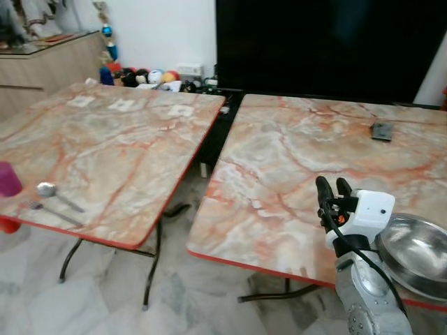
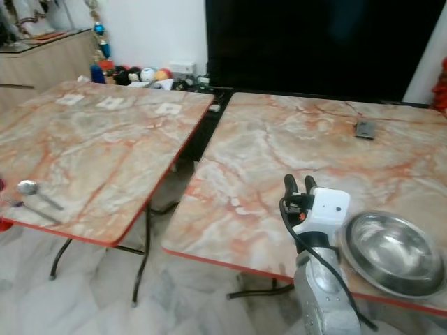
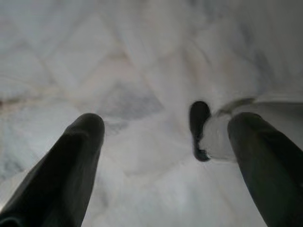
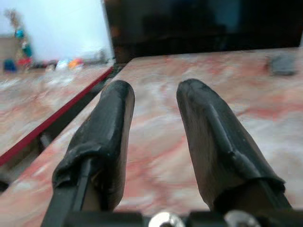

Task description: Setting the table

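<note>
Right hand (image 1: 334, 185) is hovering over the near part of the right table (image 1: 279, 160), its two black fingers pointing forward and standing narrowly apart, holding nothing.

Left eye view — a steel bowl (image 1: 413, 255) is sitting on the right table's near edge, just beside the right arm's white wrist housing. A small dark flat object (image 1: 381, 130) is lying toward the far side of the same table. On the left table (image 1: 119, 153), a spoon (image 1: 54, 192) and a second utensil (image 1: 52, 212) are lying near the front edge, with a magenta cup (image 1: 8, 179) at the frame's border. Three white squares (image 1: 126, 105) are lying along its far edge. Toys (image 1: 150, 77) are sitting on a raised surface by the wall, beside a wooden cabinet (image 1: 49, 66).

Right eye view — the same layout is showing, with the bowl (image 2: 392, 252) again just beside the right arm and the spoon (image 2: 31, 189) well apart on the other table.

Left wrist view — left hand (image 3: 165, 137) is hanging over pale marble floor (image 3: 142, 61), fingers spread wide and empty; a dark shoe-like shape (image 3: 199, 128) is showing between them, blurred.

Right wrist view — the two fingers (image 4: 116, 137) are framing the marbled tabletop (image 4: 265, 104), a narrow gap between them.
</note>
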